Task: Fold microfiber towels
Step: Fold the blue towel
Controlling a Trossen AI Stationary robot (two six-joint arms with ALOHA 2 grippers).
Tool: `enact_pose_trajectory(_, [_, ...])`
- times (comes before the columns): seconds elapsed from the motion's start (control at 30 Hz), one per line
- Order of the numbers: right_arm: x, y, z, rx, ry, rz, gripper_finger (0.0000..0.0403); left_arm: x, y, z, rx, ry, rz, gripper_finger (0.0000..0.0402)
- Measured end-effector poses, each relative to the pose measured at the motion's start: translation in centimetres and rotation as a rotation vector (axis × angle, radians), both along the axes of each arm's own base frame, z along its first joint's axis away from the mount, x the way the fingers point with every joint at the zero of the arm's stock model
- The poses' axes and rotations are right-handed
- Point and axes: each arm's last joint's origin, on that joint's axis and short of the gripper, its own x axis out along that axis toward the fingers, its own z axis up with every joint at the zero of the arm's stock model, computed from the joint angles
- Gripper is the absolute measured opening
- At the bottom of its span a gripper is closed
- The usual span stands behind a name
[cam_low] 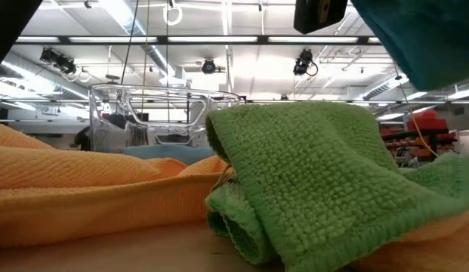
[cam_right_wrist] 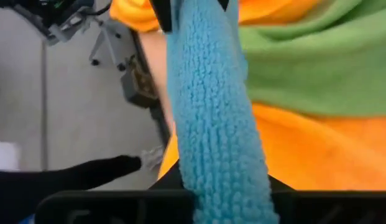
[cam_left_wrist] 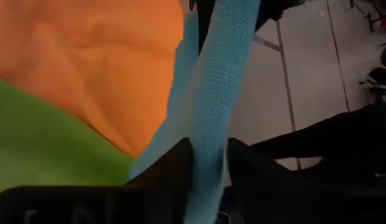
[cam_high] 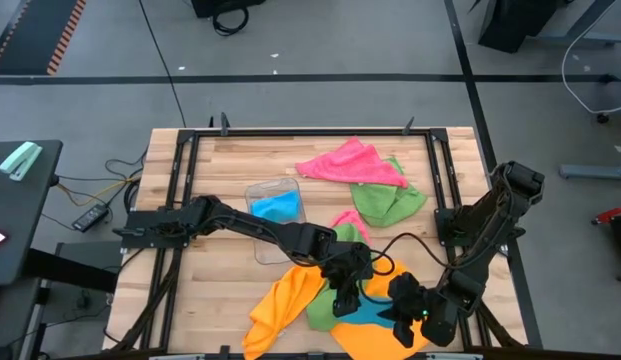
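A: Where's the blue towel (cam_high: 375, 312)?

B: Near the front edge of the bench (cam_high: 230, 165), twd the right corner. It's held up in the air above an orange towel (cam_high: 280, 310) & a green towel (cam_high: 325, 308). Both grippers are meeting at it.

A: Is the right gripper (cam_high: 405, 312) holding it?

B: Yep. In the right wrist view the blue towel (cam_right_wrist: 211, 124) is running as a thick band straight down btwn its fingers (cam_right_wrist: 174, 174), & they're squeezing tight on it.

A: And the left gripper (cam_high: 342, 300)?

B: The blue band (cam_left_wrist: 208, 112) is going down btwn its fingers (cam_left_wrist: 174, 162) too, but I can't tell if they're pinching it or letting go.

A: What else is lying around?

B: A pink towel (cam_high: 348, 163) & another green towel (cam_high: 387, 201) are sitting near the back right corner, touching. A smaller pink piece (cam_high: 352, 226) is lying mid-bench. A clear tray (cam_high: 275, 215) is sitting left of that w/ something blue (cam_high: 277, 206) inside. From the low view, the green towel (cam_low: 325, 181) is bunching up in front, w/ orange cloth (cam_low: 83, 189) beside it.
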Motion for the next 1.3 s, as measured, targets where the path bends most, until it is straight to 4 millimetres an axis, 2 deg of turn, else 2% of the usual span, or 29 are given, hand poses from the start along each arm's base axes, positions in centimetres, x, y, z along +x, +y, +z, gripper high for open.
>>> enact_pose_trajectory(0.2, [0.0, 0.4, -0.5, 0.095, -0.011, 0.021, 0.0030, -1.0, 0.2, 0.8, 0.010, 0.048, -0.012, 0.0170])
enact_pose_trajectory(0.37, [0.1, 0.6, -1.2, 0.162, -0.047, 0.024, 0.0029, -1.7, -0.3, 1.4, 0.048, 0.042, -0.033, 0.0184])
enact_pose_trajectory(0.67, [-0.2, 0.1, -3.8, 0.367, -0.128, 0.015, 0.0029, -2.3, -1.3, 1.2, 0.076, 0.065, -0.046, 0.0168])
enact_pose_trajectory(1.07, [-1.9, -2.5, -8.5, 0.345, 0.062, -0.028, 0.0029, -2.2, -1.1, 1.2, 0.074, 0.058, -0.041, 0.0149])
enact_pose_trajectory(1.3, [-2.4, -3.2, -9.4, 0.310, 0.150, -0.072, 0.0058, -2.2, -1.3, 1.3, 0.073, 0.055, -0.043, 0.0140])
